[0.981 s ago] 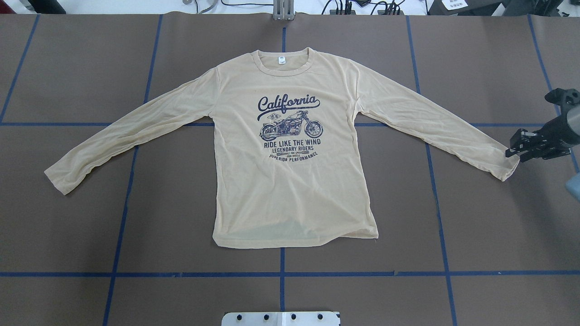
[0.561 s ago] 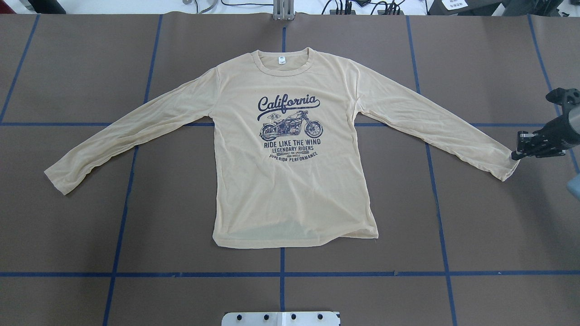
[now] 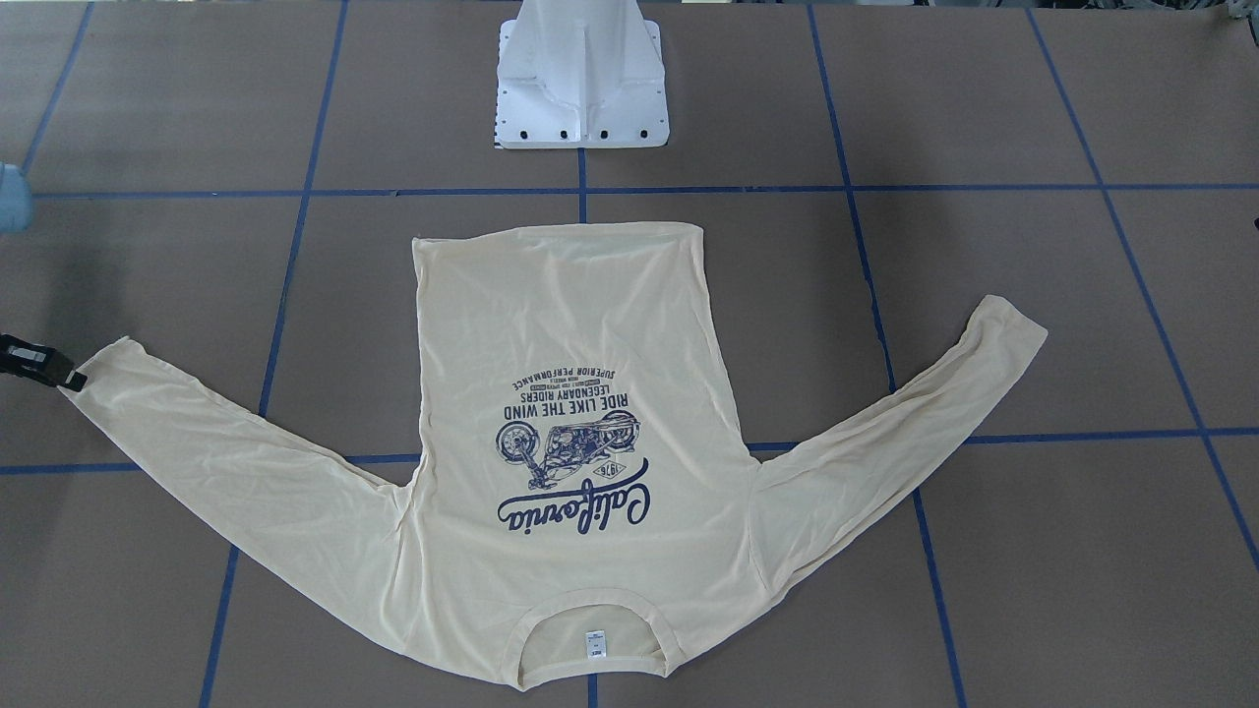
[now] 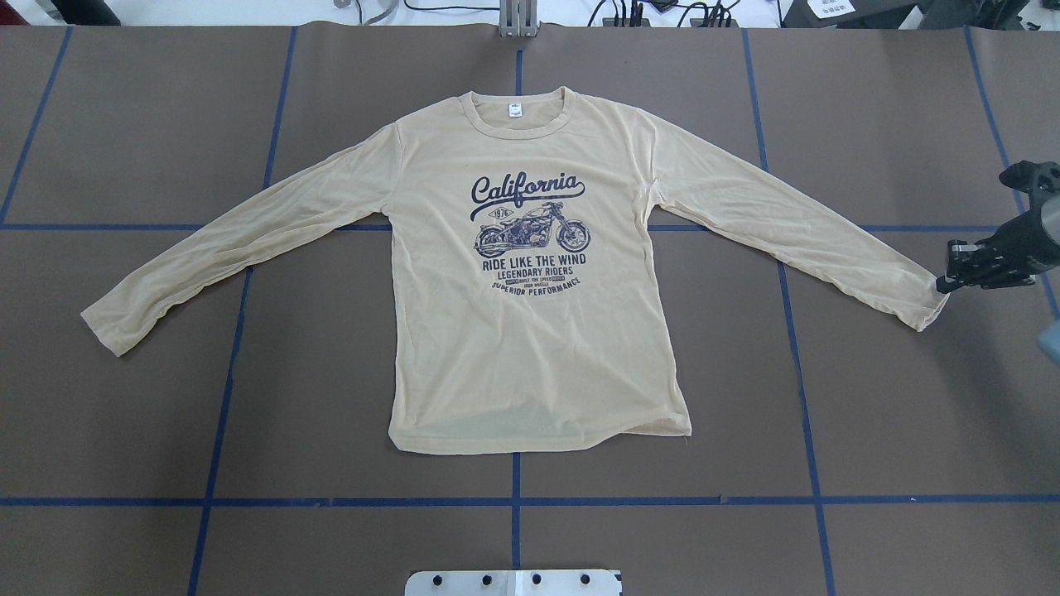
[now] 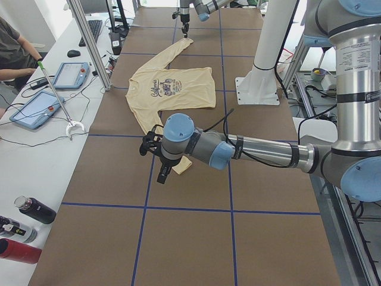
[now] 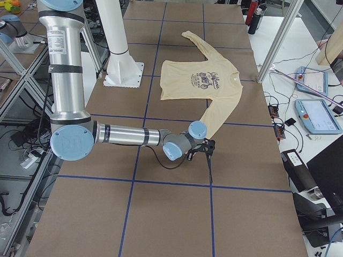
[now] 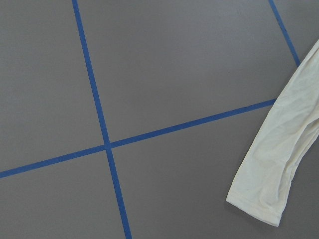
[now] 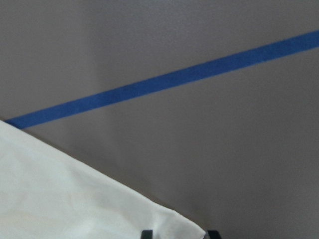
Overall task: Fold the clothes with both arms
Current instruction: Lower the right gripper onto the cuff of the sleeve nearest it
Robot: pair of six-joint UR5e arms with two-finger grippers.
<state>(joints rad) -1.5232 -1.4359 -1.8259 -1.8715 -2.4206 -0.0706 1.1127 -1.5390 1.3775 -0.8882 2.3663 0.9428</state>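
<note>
Pale cream-yellow thin long-sleeved T-shirt [image 4: 530,356] w/ navy "California" motorcycle print lies flat, print up, on the brown paper-covered desk [image 4: 869,414], which carries a grid of blue tape lines [image 4: 662,500]. Both sleeves are spread out & slant toward the robot's side. The ribbed neck w/ small white label [image 4: 515,110] points away from the white pedestal base [image 3: 582,88]; the hem faces it.

Black two-finger right end effector [image 4: 942,283] sits at the outer end of the sleeve on the robot's right. That right cuff [image 4: 926,310] is right at its tips. The T-shirt body lies well apart from it, toward the desk's middle. Right wrist cam: two black fingertips [image 8: 146,233] show at the bottom edge w/ a narrow gap btw them, i.e. parted, not clenched. The cuff's corner lies in line w/ that gap, flat on the desk. Can't tell whether the tips touch the cloth. One tape line runs across just beyond the cuff.

Black left end effector [image 5: 162,176] shows only in the side view, high over the desk, near the left cuff [image 7: 259,199] of the other sleeve. Released: wide open. Left wrist cam: that cuff lies flat at the view's lower right, near a crossing of two tape lines.
</note>
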